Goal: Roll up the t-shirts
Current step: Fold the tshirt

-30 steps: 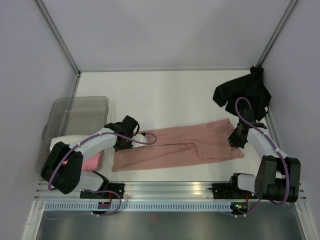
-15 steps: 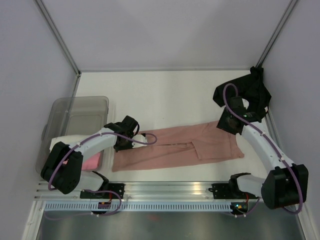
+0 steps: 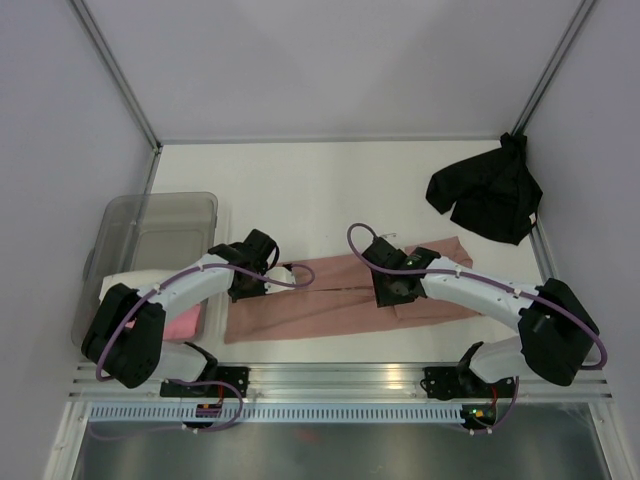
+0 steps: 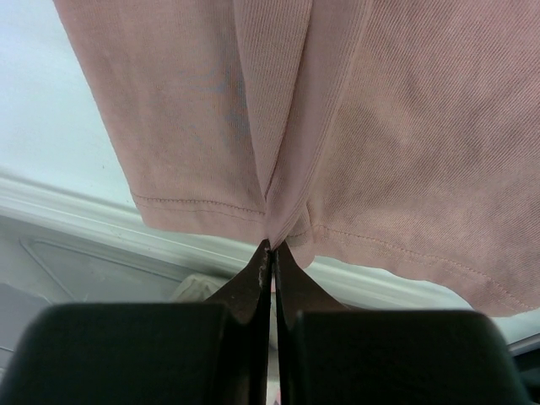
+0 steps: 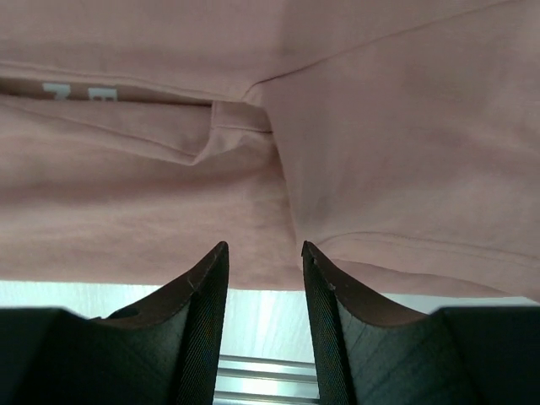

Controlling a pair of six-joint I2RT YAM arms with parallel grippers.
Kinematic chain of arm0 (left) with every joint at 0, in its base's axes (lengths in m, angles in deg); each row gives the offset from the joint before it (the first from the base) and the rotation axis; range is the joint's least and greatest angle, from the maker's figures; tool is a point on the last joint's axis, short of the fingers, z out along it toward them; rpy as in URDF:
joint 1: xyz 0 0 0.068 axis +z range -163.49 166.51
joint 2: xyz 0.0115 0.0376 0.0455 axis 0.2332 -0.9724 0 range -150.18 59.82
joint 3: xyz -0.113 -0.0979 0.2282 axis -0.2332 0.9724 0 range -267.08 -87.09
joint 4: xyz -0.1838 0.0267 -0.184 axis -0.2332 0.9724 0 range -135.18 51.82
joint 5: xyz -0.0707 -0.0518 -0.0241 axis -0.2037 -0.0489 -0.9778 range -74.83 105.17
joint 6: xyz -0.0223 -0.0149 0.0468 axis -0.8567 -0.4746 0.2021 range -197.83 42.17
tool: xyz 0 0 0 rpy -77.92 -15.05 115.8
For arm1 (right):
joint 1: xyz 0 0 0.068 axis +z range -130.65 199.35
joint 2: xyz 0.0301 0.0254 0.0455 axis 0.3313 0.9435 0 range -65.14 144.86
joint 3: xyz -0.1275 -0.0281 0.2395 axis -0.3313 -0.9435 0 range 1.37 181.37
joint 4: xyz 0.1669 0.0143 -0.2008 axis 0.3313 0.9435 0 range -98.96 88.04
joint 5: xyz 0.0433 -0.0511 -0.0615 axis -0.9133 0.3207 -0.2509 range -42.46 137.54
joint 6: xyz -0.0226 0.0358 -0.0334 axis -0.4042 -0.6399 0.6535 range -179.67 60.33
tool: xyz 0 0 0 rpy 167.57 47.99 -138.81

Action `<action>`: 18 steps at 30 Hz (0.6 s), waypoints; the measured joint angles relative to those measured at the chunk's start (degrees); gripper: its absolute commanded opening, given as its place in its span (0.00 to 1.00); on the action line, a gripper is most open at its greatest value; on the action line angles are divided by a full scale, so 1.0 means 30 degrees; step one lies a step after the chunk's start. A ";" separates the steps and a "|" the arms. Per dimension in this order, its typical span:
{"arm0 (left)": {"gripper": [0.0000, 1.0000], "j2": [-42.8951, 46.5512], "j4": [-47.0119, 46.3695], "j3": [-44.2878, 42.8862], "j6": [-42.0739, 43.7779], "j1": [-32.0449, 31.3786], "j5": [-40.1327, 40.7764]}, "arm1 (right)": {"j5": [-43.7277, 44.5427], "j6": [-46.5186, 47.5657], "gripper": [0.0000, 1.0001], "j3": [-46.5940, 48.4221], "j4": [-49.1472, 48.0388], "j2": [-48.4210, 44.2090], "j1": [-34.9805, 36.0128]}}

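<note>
White table (image 3: 330, 190); left gripper (image 4: 272, 246) pinches salmon tee (image 4: 405, 143) hem; right gripper (image 5: 264, 247) spread mid-tee

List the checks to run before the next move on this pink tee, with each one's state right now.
1. Hem of the salmon-pink t-shirt pinched in the left tool: ok.
2. Jaws of the right tool open above the shirt's middle, nothing gripped: ok.
3. Shirt folded into a long strip on the table: ok.
4. The black t-shirt lies apart from the strip, in the far right corner: ok.
5. Right tool touching the cloth: cannot tell.
</note>
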 measured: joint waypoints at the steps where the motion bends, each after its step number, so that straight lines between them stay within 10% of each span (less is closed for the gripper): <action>1: 0.02 0.0000 -0.0007 0.0000 0.0000 0.0000 0.0000 | 0.0226 -0.0233 0.46 -0.0022 0.0015 0.0000 0.0029; 9: 0.02 0.0000 0.0000 0.0000 -0.0015 0.0000 -0.0015 | 0.1836 -0.1574 0.45 -0.0029 0.0729 0.1399 0.0634; 18: 0.02 0.0000 -0.0015 0.0117 -0.0131 0.0000 -0.0015 | 0.2922 -0.3228 0.07 -0.0102 0.1428 0.2535 0.0641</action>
